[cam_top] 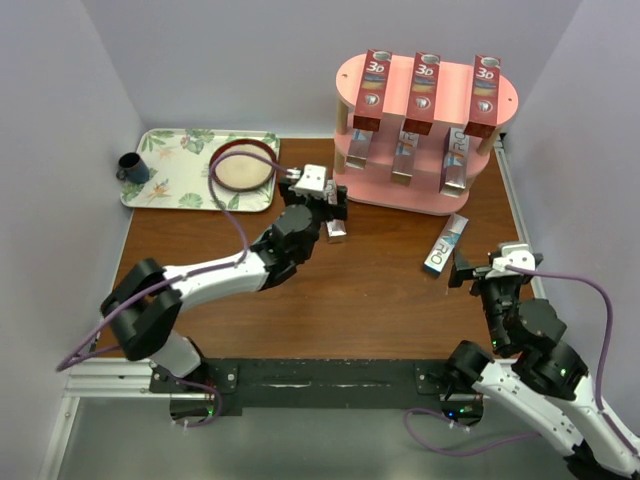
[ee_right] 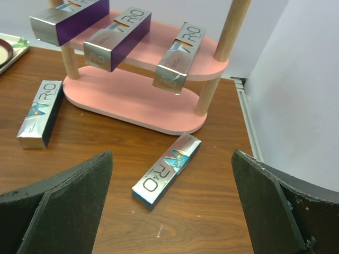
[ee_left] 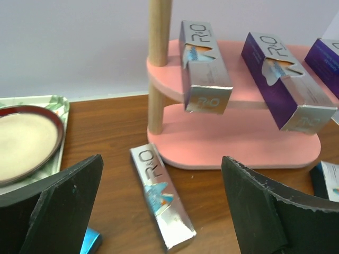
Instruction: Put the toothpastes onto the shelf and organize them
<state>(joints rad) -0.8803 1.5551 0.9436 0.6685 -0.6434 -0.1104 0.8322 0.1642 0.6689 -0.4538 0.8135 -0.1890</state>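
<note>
The table (cam_top: 380, 300) carries the pink shelf (cam_top: 343, 80) at its far side. Three red cartons sit on the top board and three more toothpastes on the middle one, while the bottom board is bare.

Both arms reach toward the shelf from the near edge. The left pincer (ee_left: 161, 174) has its jaws wide apart and holds nothing. The right pincer (ee_right: 172, 156) is the same, spread and empty.

Three toothpastes lie flat on the table, not yet shelved. The silver carton (ee_left: 161, 203) rests just beside the left end of the bottom board, near the wooden post. It lies directly ahead of and below the left pincer, between the two jaws. Its long axis runs away from the wrist with only a slight slant, so the jaws already straddle its narrow width — a straight descent looks enough.

The second carton (ee_right: 167, 170) lies off the right end of the shelf, ahead of the right pincer and much nearer that arm. Its long axis runs diagonally across the jaw line — a wrist turn would likely be needed first.
</note>
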